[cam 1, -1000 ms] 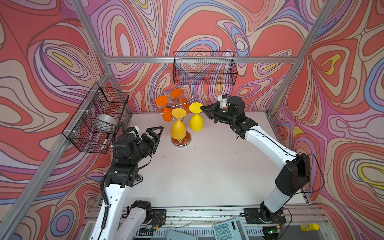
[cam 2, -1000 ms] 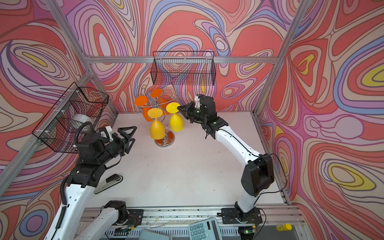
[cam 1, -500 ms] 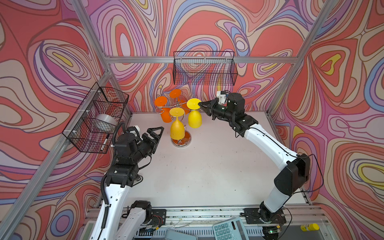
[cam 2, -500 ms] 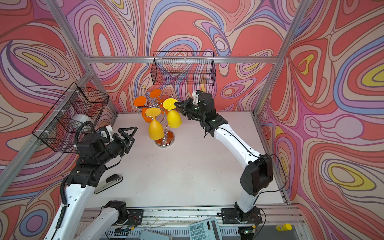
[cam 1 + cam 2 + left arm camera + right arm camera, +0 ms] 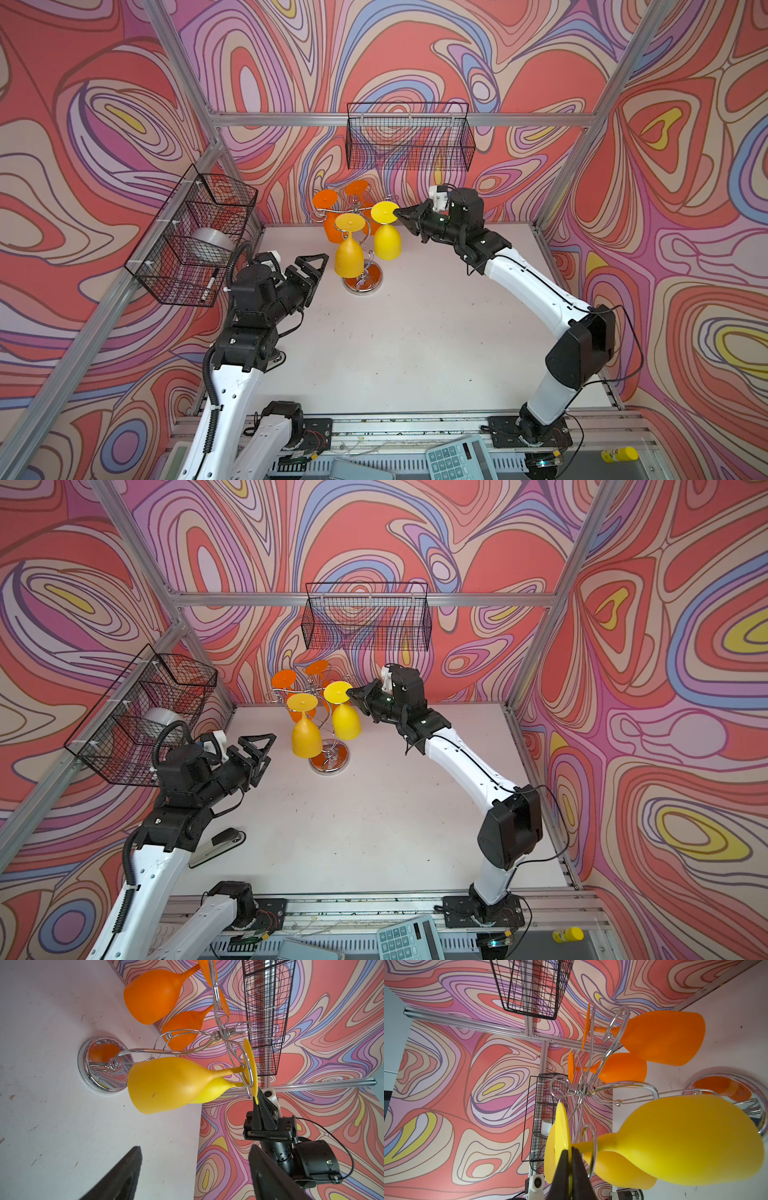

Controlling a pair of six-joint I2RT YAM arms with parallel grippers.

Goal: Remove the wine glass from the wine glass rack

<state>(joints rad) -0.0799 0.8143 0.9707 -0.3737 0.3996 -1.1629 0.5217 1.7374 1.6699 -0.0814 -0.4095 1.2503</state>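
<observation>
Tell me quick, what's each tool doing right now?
Left tool: open, holding nothing.
Right tool: closed on the foot disc of the lemon-yellow wine glass, whose stem sits in a hook of the wine glass rack.

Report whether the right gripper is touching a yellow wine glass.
Touching. The right wrist view shows the right gripper pinching the yellow wine glass by its foot disc.

Polished chrome wire on the wine glass rack [image 5: 97,1078], with a mirror-bright round base. Matt, smooth plastic for the yellow wine glass [image 5: 685,1142] and the orange glasses [image 5: 153,995]. Dull white bench [image 5: 415,332], scuffed and speckled. Black wire mesh in the baskets [image 5: 409,141]. Matt black plastic on the right tool [image 5: 569,1150].
</observation>
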